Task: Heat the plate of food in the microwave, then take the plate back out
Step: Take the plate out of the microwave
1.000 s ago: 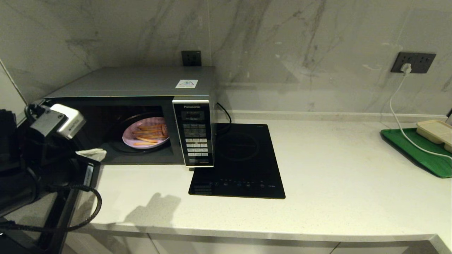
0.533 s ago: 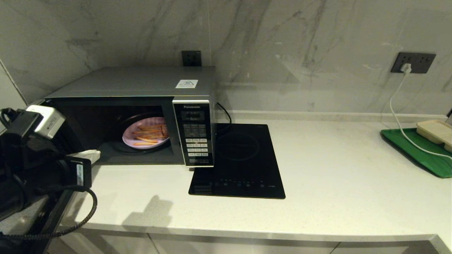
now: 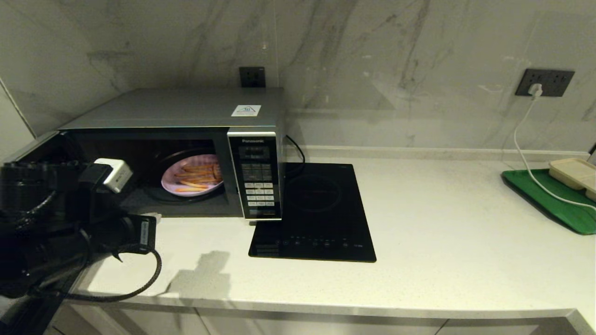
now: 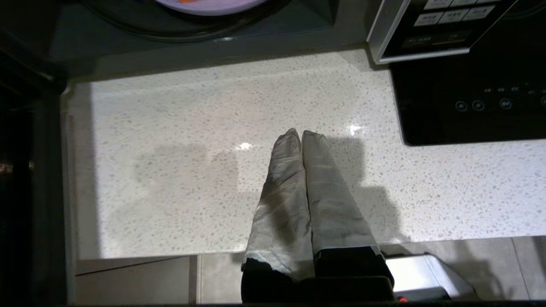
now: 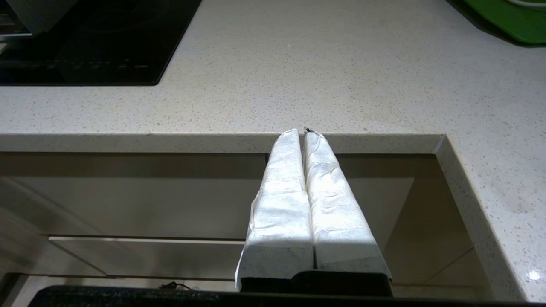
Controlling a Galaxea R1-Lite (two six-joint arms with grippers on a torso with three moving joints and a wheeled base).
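Observation:
The silver microwave (image 3: 186, 109) stands at the counter's left with its door swung open to the left. Inside, on the dark turntable, sits the lilac plate of food (image 3: 193, 180) with orange sticks; its rim (image 4: 209, 5) shows in the left wrist view. My left gripper (image 3: 156, 217) hangs over the bare counter just in front of the microwave's opening, below and left of the plate. Its taped fingers (image 4: 318, 179) are pressed together, holding nothing, with the left gripper (image 4: 302, 134) apart from the plate. My right gripper (image 5: 303, 132) is shut and empty, parked below the counter's front edge.
A black induction cooktop (image 3: 316, 214) lies right of the microwave's keypad (image 3: 257, 179). At the far right a green tray (image 3: 554, 202) carries a beige container (image 3: 575, 173), and a white cable (image 3: 524, 149) runs to a wall socket. The open door (image 4: 25, 170) stands left of my left arm.
My left arm has swung down and to the right, bringing its shut gripper from the microwave's left edge to the counter in front of the opening. The plate has not moved.

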